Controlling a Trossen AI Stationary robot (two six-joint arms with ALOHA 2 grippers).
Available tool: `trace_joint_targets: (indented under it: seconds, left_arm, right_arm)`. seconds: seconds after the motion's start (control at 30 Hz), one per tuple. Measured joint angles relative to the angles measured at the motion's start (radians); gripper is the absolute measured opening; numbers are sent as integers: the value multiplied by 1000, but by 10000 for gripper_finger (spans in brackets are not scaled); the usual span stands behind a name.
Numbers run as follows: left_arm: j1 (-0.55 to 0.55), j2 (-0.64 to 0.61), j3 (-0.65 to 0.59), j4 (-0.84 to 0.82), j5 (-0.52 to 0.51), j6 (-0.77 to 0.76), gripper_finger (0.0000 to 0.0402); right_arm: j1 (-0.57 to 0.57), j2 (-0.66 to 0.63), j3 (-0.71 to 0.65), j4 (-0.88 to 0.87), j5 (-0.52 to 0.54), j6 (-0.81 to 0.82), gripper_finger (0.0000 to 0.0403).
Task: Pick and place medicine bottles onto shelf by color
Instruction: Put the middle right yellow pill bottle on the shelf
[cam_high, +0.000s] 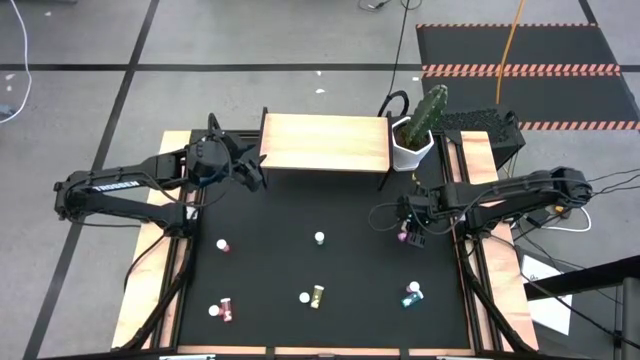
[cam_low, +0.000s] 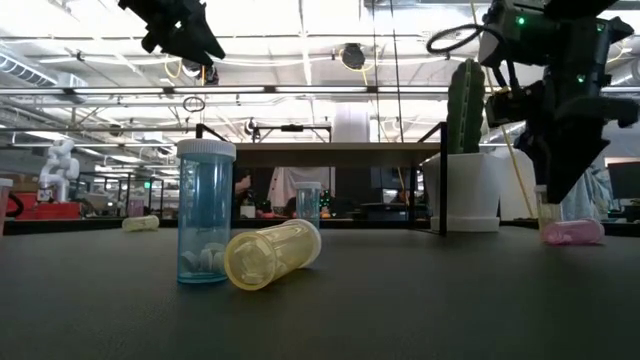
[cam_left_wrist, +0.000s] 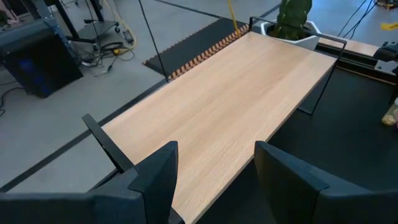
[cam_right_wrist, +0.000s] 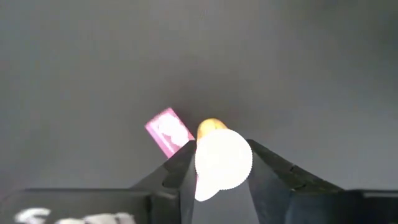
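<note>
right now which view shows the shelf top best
The left wrist view: the shelf fills it, its light-wood board bare, seen past the open left claw. The high view shows the whole shelf but small. The low view shows only its edge and black legs. The right wrist view misses it.

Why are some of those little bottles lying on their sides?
Several look tipped over. In the low view a yellow bottle lies on its side with its white cap on, leaning against an upright teal bottle. A pink bottle also lies flat by the right gripper, which is closing on a white-capped bottle.
</note>
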Motion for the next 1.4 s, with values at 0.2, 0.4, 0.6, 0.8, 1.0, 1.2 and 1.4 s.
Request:
trace_joint_targets:
  seconds: [0.2,0.4,0.6,0.8,1.0,1.2,1.4]
  left_arm:
    - [0,0,0,43,-2,8,214]
    - [0,0,0,59,-5,22,214]
    - [0,0,0,58,-6,17,214]
    - [0,0,0,56,-5,16,214]
    - [0,0,0,55,-5,14,214]
    - [0,0,0,52,-5,14,214]
    - [0,0,0,33,-5,11,214]
  right_arm:
    - [-16,0,145,-121,-19,-28,116]
    - [-80,54,419,-309,-19,-121,112]
    - [-174,253,790,-440,-19,-268,114]
    - [-323,467,1106,-448,17,-442,115]
    - [-536,636,1268,-415,143,-644,115]
    - [-684,733,1291,-421,80,-643,115]
    - [-736,750,1292,-422,58,-632,116]
